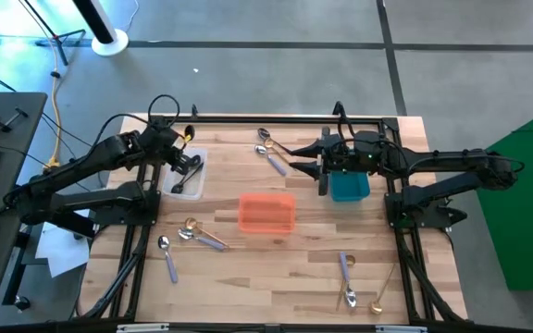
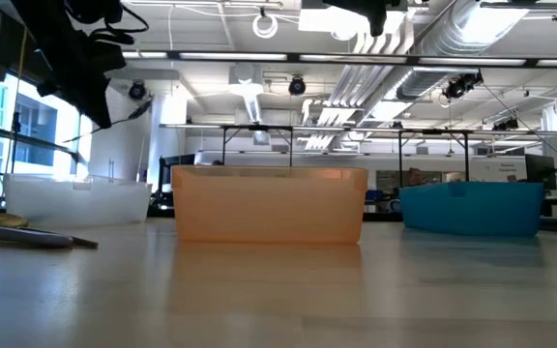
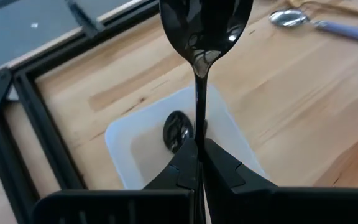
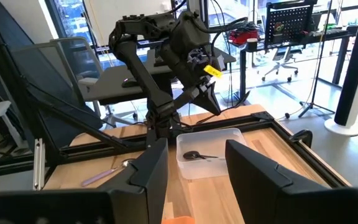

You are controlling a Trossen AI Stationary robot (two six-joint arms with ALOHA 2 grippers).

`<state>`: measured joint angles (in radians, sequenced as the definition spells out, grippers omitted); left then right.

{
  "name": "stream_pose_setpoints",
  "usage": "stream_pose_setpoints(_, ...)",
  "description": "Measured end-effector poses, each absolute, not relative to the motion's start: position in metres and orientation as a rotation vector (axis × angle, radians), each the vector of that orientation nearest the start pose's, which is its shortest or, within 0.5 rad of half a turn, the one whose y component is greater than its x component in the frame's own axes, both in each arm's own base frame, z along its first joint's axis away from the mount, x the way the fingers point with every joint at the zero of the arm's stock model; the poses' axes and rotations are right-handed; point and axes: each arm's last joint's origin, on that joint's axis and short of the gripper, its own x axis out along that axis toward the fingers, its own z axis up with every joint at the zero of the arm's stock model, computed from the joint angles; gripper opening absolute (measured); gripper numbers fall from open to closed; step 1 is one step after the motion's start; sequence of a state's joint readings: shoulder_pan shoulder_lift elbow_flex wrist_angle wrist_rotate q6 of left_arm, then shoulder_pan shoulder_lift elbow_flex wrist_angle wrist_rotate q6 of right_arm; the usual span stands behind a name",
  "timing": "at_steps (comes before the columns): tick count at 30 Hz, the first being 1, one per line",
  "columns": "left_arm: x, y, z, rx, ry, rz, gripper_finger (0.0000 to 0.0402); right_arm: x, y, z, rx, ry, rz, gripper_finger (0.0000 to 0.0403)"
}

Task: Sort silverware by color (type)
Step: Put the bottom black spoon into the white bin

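Note:
My left gripper (image 3: 199, 148) hovers over the clear bin (image 3: 148, 146) at the table's far left and is shut on a glossy black spoon (image 3: 205, 37). Another black spoon (image 3: 178, 130) lies inside that bin. My right gripper (image 4: 194, 165) is open and holds nothing; in the high view it sits near the table's far middle (image 1: 301, 159), beside the teal bin (image 1: 348, 187). A lavender-handled spoon lies just ahead of it. More spoons rest flat on the table: a gold one with a lavender one (image 1: 197, 233), a lavender one (image 1: 167, 255), and a lavender (image 1: 345, 277) and gold (image 1: 382, 294) pair. My left gripper pinches the black spoon by its handle (image 3: 199, 127) between the two fingers. The handle runs along the fingers, with the bowl (image 3: 207, 25) sticking out past their tips. The fingers slant downward over the clear bin. The spoon is lifted clear above the bin.
The orange bin (image 1: 266, 213) stands at the table's middle, between the clear bin (image 1: 191, 176) and the teal one. A dark metal frame (image 1: 248, 117) runs along the table's edges. Bare wood shows along the near middle (image 1: 266, 277).

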<state>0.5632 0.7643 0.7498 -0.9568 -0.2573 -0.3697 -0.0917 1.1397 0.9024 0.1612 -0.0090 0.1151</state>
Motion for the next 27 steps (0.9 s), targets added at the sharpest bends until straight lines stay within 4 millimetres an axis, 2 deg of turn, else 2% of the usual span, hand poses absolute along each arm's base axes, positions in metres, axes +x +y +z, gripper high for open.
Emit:
stream_pose_setpoints(8,0.104,0.074,0.261,-0.540,0.838,0.952,0.0000,0.257,-0.023,0.337,0.127,0.071,-0.087,0.0146)
stream_pose_setpoints(13,0.104,0.072,0.233,-0.588,0.916,0.909,0.0000,0.257,-0.023,0.337,0.127,0.071,-0.087,0.0146)
stream_pose_setpoints(20,0.112,0.077,0.228,-0.657,0.928,0.930,0.0000,0.257,-0.024,0.336,0.113,0.074,-0.094,0.0146)
stream_pose_setpoints(27,0.124,0.084,0.212,-0.704,1.052,0.968,0.0000,0.257,-0.024,0.336,0.111,0.075,-0.095,0.0146)
